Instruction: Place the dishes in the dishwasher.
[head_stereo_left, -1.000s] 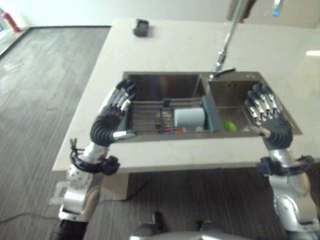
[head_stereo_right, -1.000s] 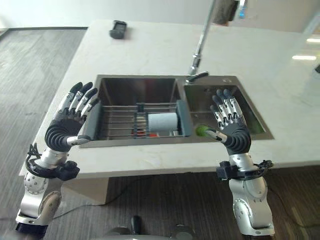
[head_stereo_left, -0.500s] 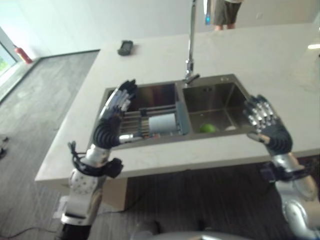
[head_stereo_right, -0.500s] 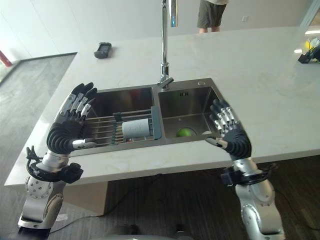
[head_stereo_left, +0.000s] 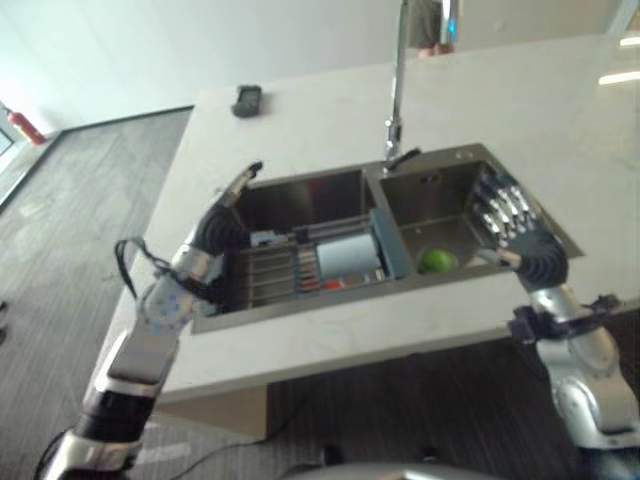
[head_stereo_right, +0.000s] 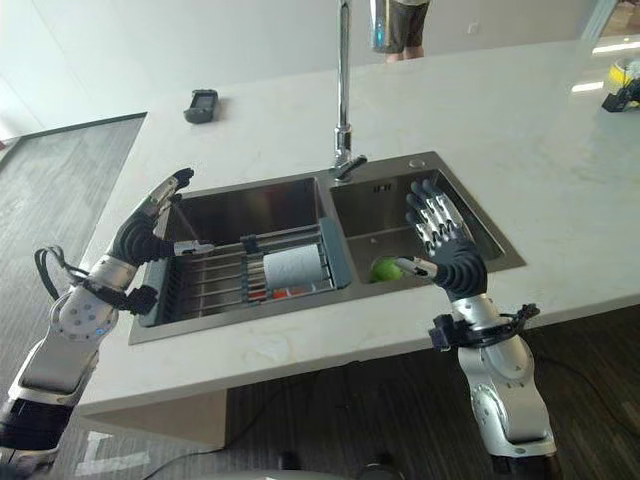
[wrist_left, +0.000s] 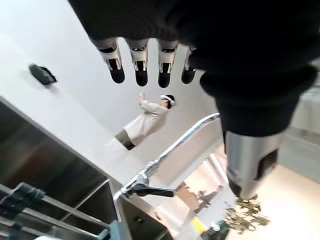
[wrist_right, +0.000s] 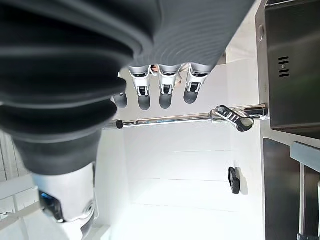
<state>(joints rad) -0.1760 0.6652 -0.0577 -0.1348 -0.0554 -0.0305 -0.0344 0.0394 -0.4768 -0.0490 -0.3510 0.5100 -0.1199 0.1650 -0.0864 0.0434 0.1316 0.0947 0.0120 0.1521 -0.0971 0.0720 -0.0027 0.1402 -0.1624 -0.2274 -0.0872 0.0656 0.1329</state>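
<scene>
A white cup (head_stereo_right: 293, 266) lies on its side in a grey drying rack (head_stereo_right: 215, 282) set in the left basin of a steel sink (head_stereo_right: 500, 262). Small red pieces lie in the rack beside the cup. A round green thing (head_stereo_right: 385, 269) rests on the floor of the right basin. My left hand (head_stereo_right: 150, 225) is held over the sink's left rim, open, its fingers straight and pointing at the far counter. Over the front of the right basin my right hand (head_stereo_right: 445, 255) is held open too, just right of the green thing. Neither hand touches anything.
A tall tap (head_stereo_right: 343, 100) rises behind the divider between the basins. A black device (head_stereo_right: 200, 103) lies on the white counter (head_stereo_right: 520, 140) at the far left, and a small yellow and black object (head_stereo_right: 622, 88) at the far right. A person (head_stereo_right: 400, 25) stands beyond the counter.
The camera has shifted. My left arm has stretched forward, bringing its hand lower to the sink's left rim. My right hand has shifted only slightly over the right basin.
</scene>
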